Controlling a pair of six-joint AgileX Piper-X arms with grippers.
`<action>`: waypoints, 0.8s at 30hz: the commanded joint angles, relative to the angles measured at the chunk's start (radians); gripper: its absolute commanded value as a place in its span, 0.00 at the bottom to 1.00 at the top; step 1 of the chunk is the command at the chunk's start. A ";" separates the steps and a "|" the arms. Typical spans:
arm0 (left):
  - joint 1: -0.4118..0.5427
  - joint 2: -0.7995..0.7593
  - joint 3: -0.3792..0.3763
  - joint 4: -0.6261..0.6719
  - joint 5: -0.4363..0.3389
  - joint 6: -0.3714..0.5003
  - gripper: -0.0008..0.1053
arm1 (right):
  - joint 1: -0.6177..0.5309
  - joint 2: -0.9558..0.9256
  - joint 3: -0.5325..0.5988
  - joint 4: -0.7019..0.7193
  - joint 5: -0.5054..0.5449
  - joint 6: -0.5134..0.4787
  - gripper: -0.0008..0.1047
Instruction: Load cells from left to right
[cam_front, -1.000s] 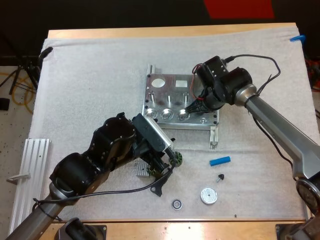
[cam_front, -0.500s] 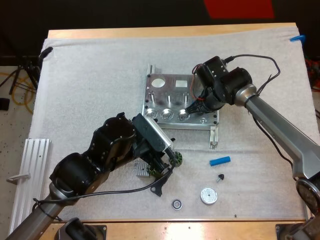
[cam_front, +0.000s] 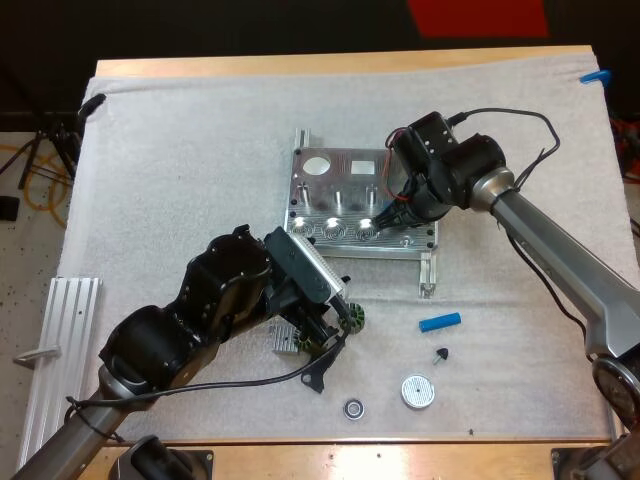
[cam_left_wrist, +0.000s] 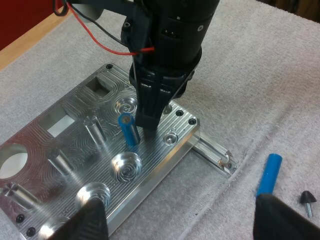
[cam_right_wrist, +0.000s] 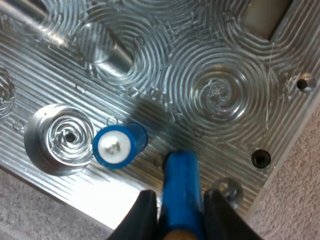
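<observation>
Right wrist view gives us the closest look. The right jaws are closed on a blue rod-shaped piece (cam_right_wrist: 180, 192), whose end sits at the surface of the machined aluminium fixture plate (cam_right_wrist: 210, 60). Just beside it stands a bright blue cylindrical cell (cam_right_wrist: 119, 145), with an empty round pocket (cam_right_wrist: 59, 137) on its other side.

From the left wrist view the cell seems to lean a little, so we judge it is not fully seated. That is our main worry. A sideways nudge from the held piece, or from the black fingers as they lift, could tip the cell out or wedge it crooked in its hole. The plate's ribbed, shiny surface could also let the rod's end skid into the cell.

The left jaws stand wide apart, holding nothing, off the fixture's near edge. A spare blue cylinder (cam_left_wrist: 269, 174) lies on the white mat (cam_left_wrist: 280, 75) near a small dark cone-shaped part (cam_left_wrist: 306, 198). We think a careless sweep of the left arm could roll or scatter both.
</observation>
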 joint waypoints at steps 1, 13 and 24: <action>0.000 0.001 -0.003 -0.006 0.005 -0.001 0.58 | -0.001 0.002 -0.006 0.016 -0.018 -0.012 0.01; 0.000 0.001 -0.003 -0.006 0.005 -0.001 0.58 | -0.001 0.002 -0.006 0.016 -0.018 -0.020 0.01; 0.000 0.001 -0.003 -0.006 0.005 -0.001 0.58 | -0.001 0.029 -0.006 -0.002 -0.004 -0.026 0.01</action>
